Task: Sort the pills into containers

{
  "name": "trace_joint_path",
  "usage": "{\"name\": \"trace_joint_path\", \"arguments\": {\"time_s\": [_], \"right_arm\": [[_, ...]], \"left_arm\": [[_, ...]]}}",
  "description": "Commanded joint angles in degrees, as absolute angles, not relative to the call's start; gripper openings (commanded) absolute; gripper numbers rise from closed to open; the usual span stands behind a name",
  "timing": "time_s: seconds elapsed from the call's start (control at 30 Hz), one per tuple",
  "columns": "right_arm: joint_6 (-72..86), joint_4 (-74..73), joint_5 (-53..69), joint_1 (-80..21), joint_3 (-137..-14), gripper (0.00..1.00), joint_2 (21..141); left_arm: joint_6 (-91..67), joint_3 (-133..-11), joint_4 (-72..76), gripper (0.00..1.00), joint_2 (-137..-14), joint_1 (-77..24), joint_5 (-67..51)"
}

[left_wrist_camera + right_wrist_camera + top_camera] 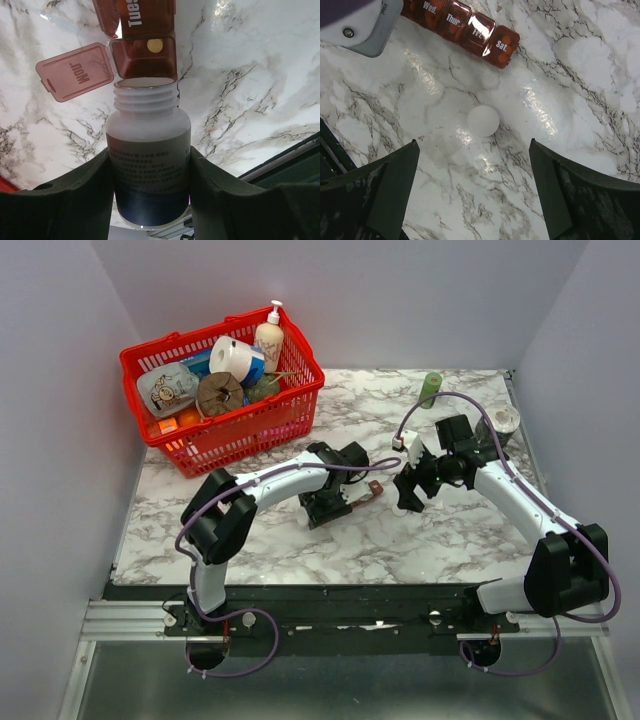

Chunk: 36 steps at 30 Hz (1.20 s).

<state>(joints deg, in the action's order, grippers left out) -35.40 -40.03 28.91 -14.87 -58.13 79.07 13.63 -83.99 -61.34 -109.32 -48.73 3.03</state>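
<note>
open lid (75,72): Mon. | next lid (136,12): Tues | strip lids (470,27): Wed., Thur., Fri., Sat.

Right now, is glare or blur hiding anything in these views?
Left wrist: bottle label blurred, pill box sharp. Right wrist: glare patches on the table beside the white cap, day labels readable. Top external: even light, nothing washed out.

You had the red-brown strip (368,492) flat near mid-table, running 8 to 2 o'clock. Its Mon lid (75,72) lay flipped open toward 10 o'clock, and one yellow pill (154,45) sat in that cell. The Sat cell (502,46) was shut, orange pills showing through.
</note>
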Motion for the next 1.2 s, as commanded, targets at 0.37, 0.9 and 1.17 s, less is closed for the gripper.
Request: {"name": "trace_joint_path", "arguments": {"time_s": [0.37,0.9,1.17], "right_arm": [[-34.72,-41.22,29.71,-14.24,-58.54,1.0,78.05],[-34.72,-41.31,29.88,-14.15,-58.54,1.0,78.49],[-34.8,-41.4,29.8,-14.15,-58.62,1.0,78.49]], "left_arm": [[12.22,-88.06,-64.95,0.0,-111.62,-49.31,5.18],[10.72,-90.0,-67.94,0.0,-113.55,-49.39,2.73],[9.84,-92.28,-69.34,0.0,-115.57,-49.39,2.29]]}}
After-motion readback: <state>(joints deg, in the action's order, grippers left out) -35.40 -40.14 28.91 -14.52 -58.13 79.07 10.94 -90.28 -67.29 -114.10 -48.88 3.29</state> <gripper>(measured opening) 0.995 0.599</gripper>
